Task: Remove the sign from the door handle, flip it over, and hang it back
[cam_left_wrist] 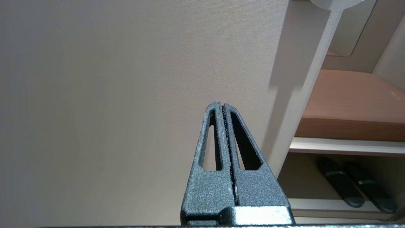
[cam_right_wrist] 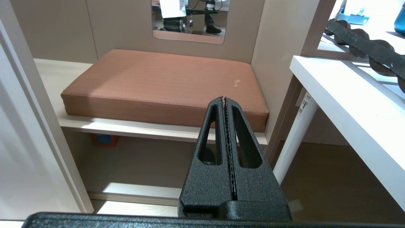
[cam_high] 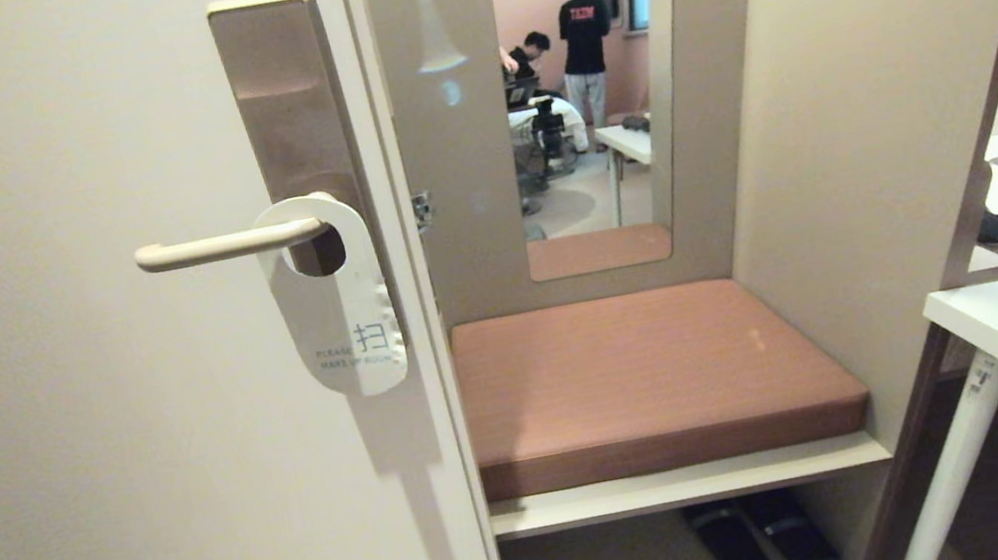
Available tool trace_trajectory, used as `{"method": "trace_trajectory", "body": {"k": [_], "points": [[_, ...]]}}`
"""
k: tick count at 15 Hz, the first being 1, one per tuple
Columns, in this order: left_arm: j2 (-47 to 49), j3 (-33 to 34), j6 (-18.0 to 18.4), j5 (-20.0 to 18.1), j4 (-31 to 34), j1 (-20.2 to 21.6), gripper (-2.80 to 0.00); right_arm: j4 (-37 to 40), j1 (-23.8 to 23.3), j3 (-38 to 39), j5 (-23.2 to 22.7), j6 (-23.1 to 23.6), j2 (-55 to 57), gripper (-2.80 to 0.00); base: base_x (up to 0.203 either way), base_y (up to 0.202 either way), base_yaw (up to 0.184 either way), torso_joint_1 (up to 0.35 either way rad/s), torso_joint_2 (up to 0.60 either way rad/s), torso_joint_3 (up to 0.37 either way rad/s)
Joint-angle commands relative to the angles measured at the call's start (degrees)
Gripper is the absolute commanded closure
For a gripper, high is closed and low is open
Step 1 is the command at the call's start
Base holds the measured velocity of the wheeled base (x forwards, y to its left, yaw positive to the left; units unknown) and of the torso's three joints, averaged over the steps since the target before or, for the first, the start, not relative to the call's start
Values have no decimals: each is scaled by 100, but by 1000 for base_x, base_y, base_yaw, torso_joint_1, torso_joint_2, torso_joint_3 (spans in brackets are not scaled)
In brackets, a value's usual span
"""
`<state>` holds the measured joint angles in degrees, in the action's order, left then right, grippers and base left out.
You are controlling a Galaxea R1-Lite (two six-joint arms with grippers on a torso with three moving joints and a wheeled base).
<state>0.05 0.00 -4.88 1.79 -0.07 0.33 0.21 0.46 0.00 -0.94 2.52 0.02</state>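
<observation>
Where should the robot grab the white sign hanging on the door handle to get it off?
Probably the sign's free lower part, below the hole, pinching its thin left edge from the front. It hangs flat against the door, looped over the door handle, so it must slide left off the handle's open end.

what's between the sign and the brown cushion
In the head view, only the door's edge lies between the sign and the cushion.
</observation>
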Motion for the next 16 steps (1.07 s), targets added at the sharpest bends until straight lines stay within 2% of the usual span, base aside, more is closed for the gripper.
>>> {"method": "trace_trajectory", "body": {"k": [1,16], "points": [[-5,0,-5,5,-1,2,0,6,1,0,-3,3,6,0,0,0,0,0,0,0],[-5,0,-5,5,-8,10,0,-3,3,0,-3,32,6,0,0,0,0,0,0,0]]}}
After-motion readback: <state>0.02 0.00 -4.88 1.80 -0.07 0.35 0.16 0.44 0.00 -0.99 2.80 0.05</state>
